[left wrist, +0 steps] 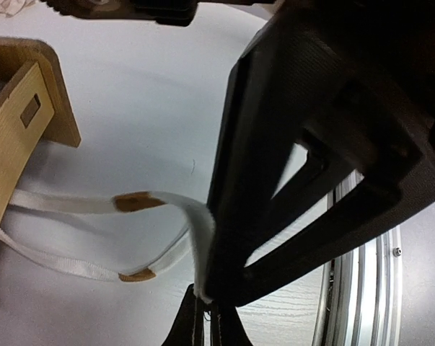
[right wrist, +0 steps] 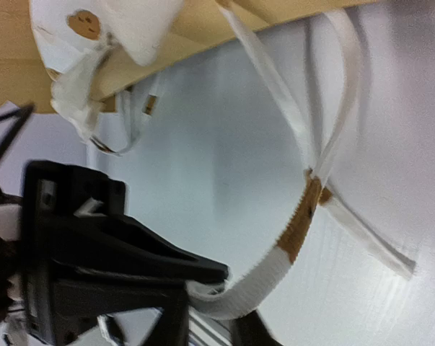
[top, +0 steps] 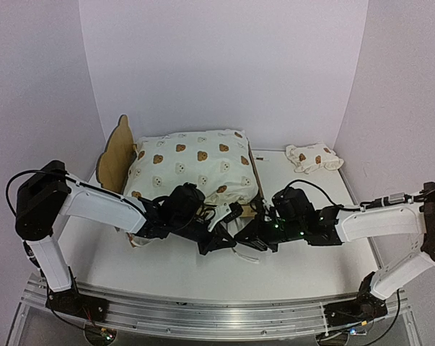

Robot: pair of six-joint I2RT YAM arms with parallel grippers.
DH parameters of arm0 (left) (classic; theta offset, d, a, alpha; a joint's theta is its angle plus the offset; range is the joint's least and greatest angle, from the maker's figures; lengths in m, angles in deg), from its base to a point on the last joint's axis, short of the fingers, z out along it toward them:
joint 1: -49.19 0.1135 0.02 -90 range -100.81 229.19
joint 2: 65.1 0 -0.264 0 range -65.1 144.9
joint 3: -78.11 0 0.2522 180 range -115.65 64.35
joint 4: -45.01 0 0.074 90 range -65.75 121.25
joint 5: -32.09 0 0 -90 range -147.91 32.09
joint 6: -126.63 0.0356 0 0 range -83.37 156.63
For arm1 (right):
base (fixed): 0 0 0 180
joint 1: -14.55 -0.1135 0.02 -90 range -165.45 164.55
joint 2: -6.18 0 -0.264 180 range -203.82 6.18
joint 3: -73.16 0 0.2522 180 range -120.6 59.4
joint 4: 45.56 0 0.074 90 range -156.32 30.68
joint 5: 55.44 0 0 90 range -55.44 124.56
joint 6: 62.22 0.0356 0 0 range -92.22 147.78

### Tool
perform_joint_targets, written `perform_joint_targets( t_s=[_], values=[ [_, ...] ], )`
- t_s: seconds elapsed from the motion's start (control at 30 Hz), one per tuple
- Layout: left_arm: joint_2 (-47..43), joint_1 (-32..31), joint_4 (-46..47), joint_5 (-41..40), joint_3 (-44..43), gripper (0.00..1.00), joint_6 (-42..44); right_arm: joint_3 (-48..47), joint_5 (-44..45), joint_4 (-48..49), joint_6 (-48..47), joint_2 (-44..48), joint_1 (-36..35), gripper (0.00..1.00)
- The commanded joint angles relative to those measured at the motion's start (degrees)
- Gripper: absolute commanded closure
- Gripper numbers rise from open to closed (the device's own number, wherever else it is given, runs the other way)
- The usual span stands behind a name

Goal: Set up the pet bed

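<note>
The pet bed stands left of centre: a plywood frame with its headboard (top: 120, 151) at the left and the bear-print cushion (top: 192, 166) lying on top. White tie straps (left wrist: 73, 205) with brown patches trail from it onto the table. My left gripper (left wrist: 205, 317) is shut on the end of one strap, just in front of the bed (top: 218, 241). My right gripper (right wrist: 211, 324) sits right beside it (top: 252, 234). Its jaws are open, and the same strap (right wrist: 275, 281) runs between its fingers. The bed's wooden edge (right wrist: 203, 21) shows above.
A small matching bear-print pillow (top: 314, 157) lies at the back right of the table. A metal rail (top: 217, 317) runs along the near edge. Another pair of ties (right wrist: 130, 122) hangs from the cushion's corner. White walls close in the table on three sides.
</note>
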Motion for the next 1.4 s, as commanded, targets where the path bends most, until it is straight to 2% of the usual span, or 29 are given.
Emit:
perform_joint_targets(
  t_s=[0.0, 0.13, 0.33, 0.47, 0.8, 0.87, 1.0, 1.1, 1.37],
  values=[
    [2.28, 0.43, -7.55, -3.96, -2.79, 1.0, -0.06, -6.64, 4.55, -24.4, -14.75, -1.79, -0.32, 0.62],
    [3.56, 1.33, -13.43, -6.38, -2.23, 1.0, 0.03, -5.9, 11.52, -28.37, -26.42, -1.54, -0.39, 0.47],
    [7.05, 1.77, -16.67, -7.7, -4.35, 1.0, -0.5, -6.06, 14.71, -24.93, -40.7, -6.39, -1.2, 0.41],
    [8.1, 1.82, -17.96, -7.54, -5.85, 1.0, -0.05, -7.44, 11.09, -24.43, -46.03, -9.97, -1.63, 0.4],
    [5.45, 1.91, -20.15, -8.27, -3.75, 1.0, 3.56, -6.5, 12.78, -22.62, -49.19, -14.47, -1.79, 0.46],
    [5.09, 1.91, -20.28, -8.83, -3.32, 1.0, 4.76, -6.96, 12.63, -21.97, -49.92, -15.68, -1.76, 0.51],
    [4.93, 1.91, -20.5, -9.96, -3.58, 1.0, 5.07, -8.06, 11.68, -21.92, -50.46, -17.02, -1.76, 0.84],
    [4.32, 1.94, -21.31, -9.62, -3.5, 1.0, 5.36, -7.65, 10.75, -21.98, -50.19, -15.49, -1.75, 0.98],
    [0.11, 2.56, -19.91, -8.28, -0.45, 1.0, 11.53, -7.72, 7.83, -23.44, -45.57, -6.55, -1.41, 1.0]
  ],
)
